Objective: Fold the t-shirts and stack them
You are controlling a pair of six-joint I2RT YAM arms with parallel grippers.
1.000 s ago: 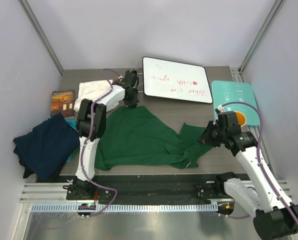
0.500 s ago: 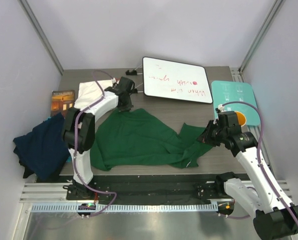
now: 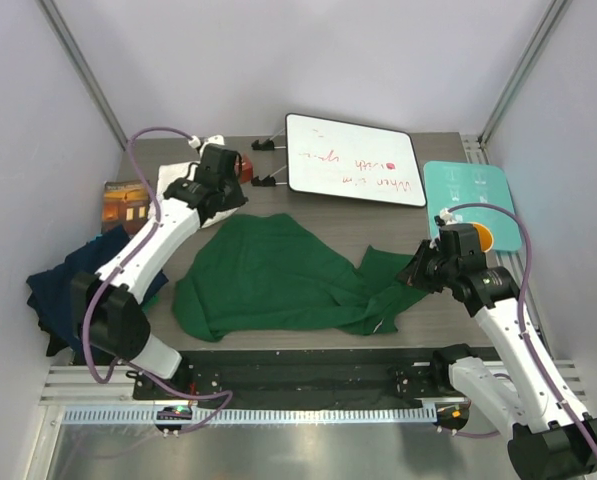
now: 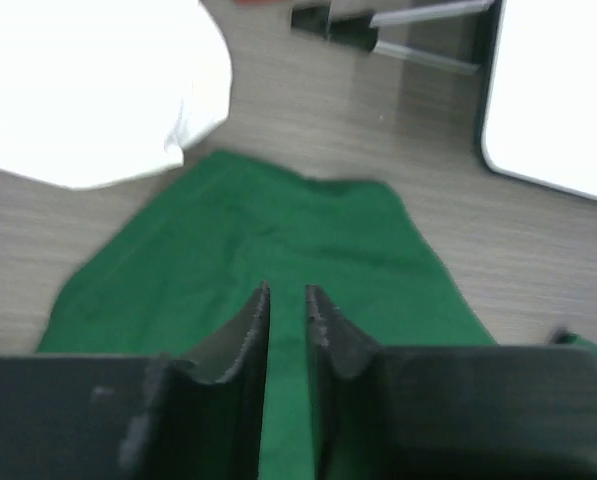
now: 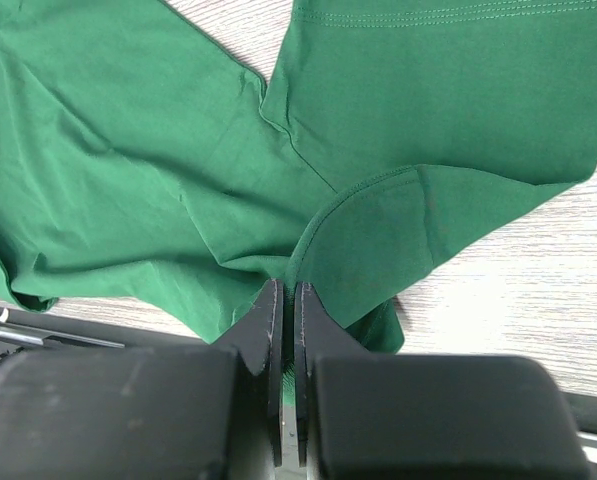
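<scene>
The dark green t-shirt point(image 3: 278, 275) lies spread and rumpled across the middle of the table; it also shows in the left wrist view point(image 4: 278, 240) and the right wrist view point(image 5: 128, 150). My right gripper point(image 3: 418, 272) point(image 5: 281, 288) is shut on a folded edge of its right side. My left gripper point(image 3: 218, 200) point(image 4: 287, 290) hovers above the shirt's far left edge, its jaws a narrow gap apart and empty. The cream-white t-shirt point(image 3: 173, 178) point(image 4: 88, 90) lies at the back left, partly hidden by the left arm. The navy blue t-shirt point(image 3: 68, 285) hangs over the table's left edge.
A whiteboard point(image 3: 353, 160) point(image 4: 558, 90) with red writing lies at the back, with black clips point(image 3: 263, 180) beside it. A teal board point(image 3: 473, 190) lies at the right, with an orange object point(image 3: 484, 238) on it. A small brown book point(image 3: 123, 198) lies at the left.
My left arm has swung left and lifted away from the green shirt's far edge. The shirt's left part has shifted slightly left. The right arm has not moved.
</scene>
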